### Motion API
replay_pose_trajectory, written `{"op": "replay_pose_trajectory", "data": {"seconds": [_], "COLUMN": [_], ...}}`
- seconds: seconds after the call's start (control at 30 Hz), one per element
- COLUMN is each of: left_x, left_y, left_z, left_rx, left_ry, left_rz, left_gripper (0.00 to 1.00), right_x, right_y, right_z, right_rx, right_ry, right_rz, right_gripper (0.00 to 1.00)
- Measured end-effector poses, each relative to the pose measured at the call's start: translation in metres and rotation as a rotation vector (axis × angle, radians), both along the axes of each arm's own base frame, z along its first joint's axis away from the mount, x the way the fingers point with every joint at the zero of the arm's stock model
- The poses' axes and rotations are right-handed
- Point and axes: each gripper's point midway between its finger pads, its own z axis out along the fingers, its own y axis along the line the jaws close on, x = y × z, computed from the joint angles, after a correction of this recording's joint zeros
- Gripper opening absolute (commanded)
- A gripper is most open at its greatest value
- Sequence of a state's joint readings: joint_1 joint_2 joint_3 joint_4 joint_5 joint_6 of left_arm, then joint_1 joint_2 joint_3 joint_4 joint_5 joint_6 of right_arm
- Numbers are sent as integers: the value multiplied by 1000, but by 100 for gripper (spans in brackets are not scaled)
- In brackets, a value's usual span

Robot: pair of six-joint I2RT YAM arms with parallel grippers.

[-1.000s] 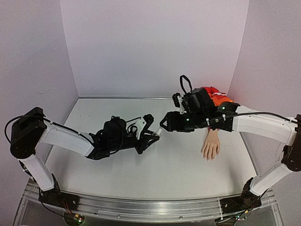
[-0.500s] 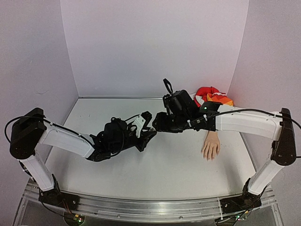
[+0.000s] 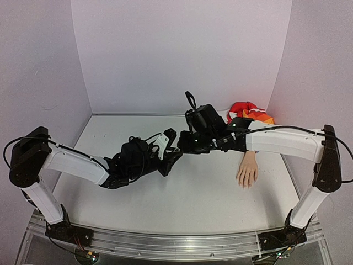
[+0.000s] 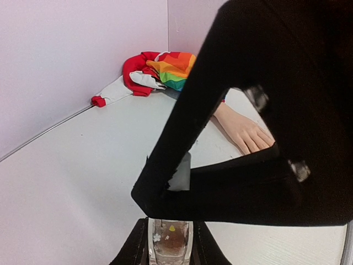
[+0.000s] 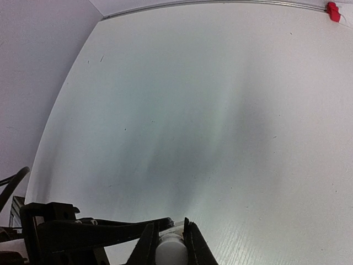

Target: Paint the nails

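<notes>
The bottle (image 4: 169,245) is clamped in the left gripper (image 3: 174,149), and its cap (image 5: 170,251) in the right gripper (image 3: 183,145). Twisting the cap off is probably needed next.

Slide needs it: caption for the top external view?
The left gripper and right gripper meet mid-table; fake hand lies apart on the right.

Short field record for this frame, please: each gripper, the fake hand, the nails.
left gripper: shut on small clear bottle, over the middle of the table
right gripper: shut on white cap, at the bottle's top
fake hand: lying at the table's right side, apart from both grippers
rainbow sleeve: bunched in the far right corner
nails: too small to judge; neither gripper near them
</notes>
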State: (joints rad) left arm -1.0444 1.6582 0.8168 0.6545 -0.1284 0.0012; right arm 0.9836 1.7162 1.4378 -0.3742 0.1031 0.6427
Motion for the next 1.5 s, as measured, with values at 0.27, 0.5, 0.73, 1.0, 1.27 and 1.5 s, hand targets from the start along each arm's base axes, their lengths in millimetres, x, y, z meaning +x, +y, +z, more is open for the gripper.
{"op": "replay_pose_trajectory", "data": {"seconds": [0.27, 0.5, 0.73, 1.0, 1.27, 1.5], "left_x": [-42, -87, -61, -18, -3, -1], "left_y": [5, 10, -1, 11, 20, 22], "left_z": [15, 44, 50, 52, 43, 42], "left_rx": [-139, -220, -166, -73, -25, -22], "left_ry": [212, 353, 173, -26, -64, -64], "left_rz": [-419, -779, -478, -63, 77, 101], "left_gripper": [0, 0, 0, 0, 0, 0], "right_x": [-47, -92, -60, -30, -14, -10], "right_y": [2, 2, -16, -23, 11, 14], "right_z": [12, 42, 39, 57, 64, 45], "right_rx": [102, 246, 179, 175, 122, 52], "right_ry": [-126, -181, -151, -100, -109, -88], "right_rz": [429, 818, 561, 180, 66, 39], "right_gripper": [0, 14, 58, 54, 33, 15]}}
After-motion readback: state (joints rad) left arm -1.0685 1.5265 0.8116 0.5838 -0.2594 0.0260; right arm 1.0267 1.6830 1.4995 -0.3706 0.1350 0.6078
